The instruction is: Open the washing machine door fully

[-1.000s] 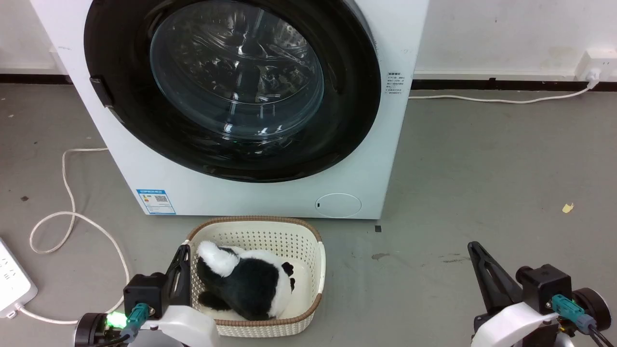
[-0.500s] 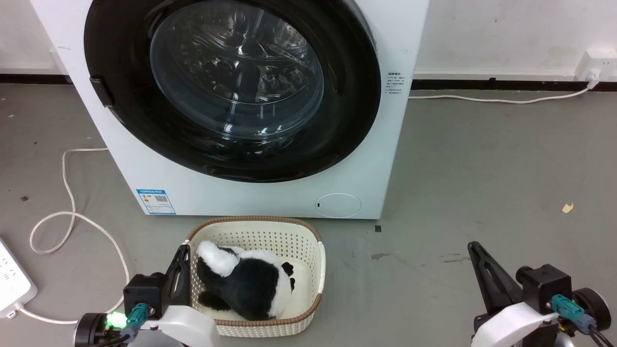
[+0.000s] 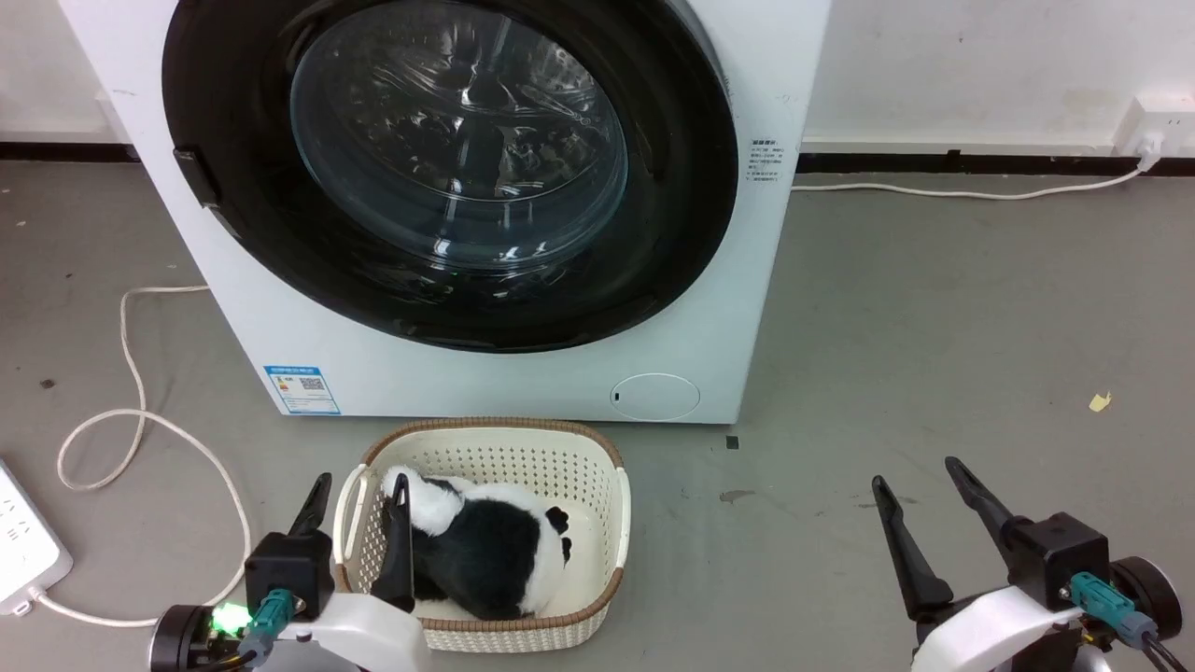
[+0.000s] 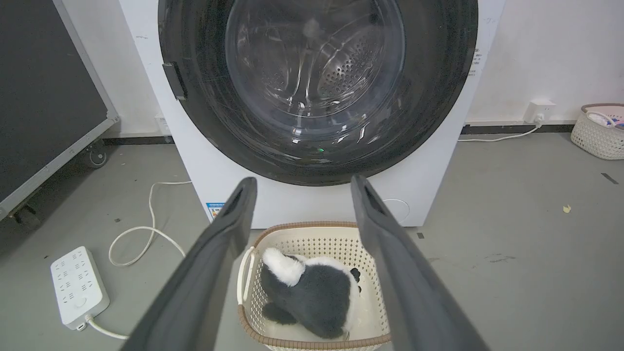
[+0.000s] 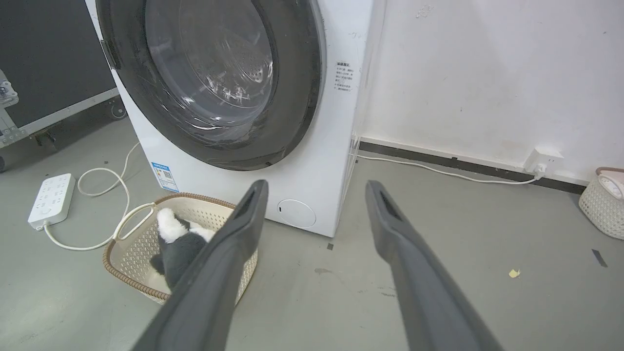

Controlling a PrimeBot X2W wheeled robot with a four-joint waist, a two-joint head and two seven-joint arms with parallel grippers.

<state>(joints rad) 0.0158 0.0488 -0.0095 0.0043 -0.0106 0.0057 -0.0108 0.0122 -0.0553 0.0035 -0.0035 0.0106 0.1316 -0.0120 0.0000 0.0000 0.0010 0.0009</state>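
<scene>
At the far left of the head view a white power strip [image 3: 28, 551] and its looped cable [image 3: 140, 420] lie on the floor, well clear of the job. Next along, the left claw [image 3: 359, 509] stands wide and holds nothing. From the head camera its fingers overlap the left rim of the cream basket [image 3: 523, 439], where a black-and-white plush toy [image 3: 485, 551] lies.

Behind the basket stands the washing machine [image 3: 523, 383]. The washing machine door [image 3: 672, 233] sits shut, flush against the white front, with its glass bulge facing the robot. As I judge it, nothing of the task is done yet: the door has still to be reached, unlatched and swung right round.

Further right, past the small round service flap [image 3: 655, 398], the right claw [image 3: 915, 478] also stands wide and empty above bare floor, well apart from the machine.

Several things are hard to make out. A small dark tab [image 3: 200, 177] at the door's left edge could be a hinge or a catch. I cannot tell which, so the side the door swings from is uncertain. The door's top is cut off by the frame in every view. Reflections on the glass blur the drum behind, so I cannot tell whether anything lies inside. The print on the sticker at the machine's right edge is too small to read.
</scene>
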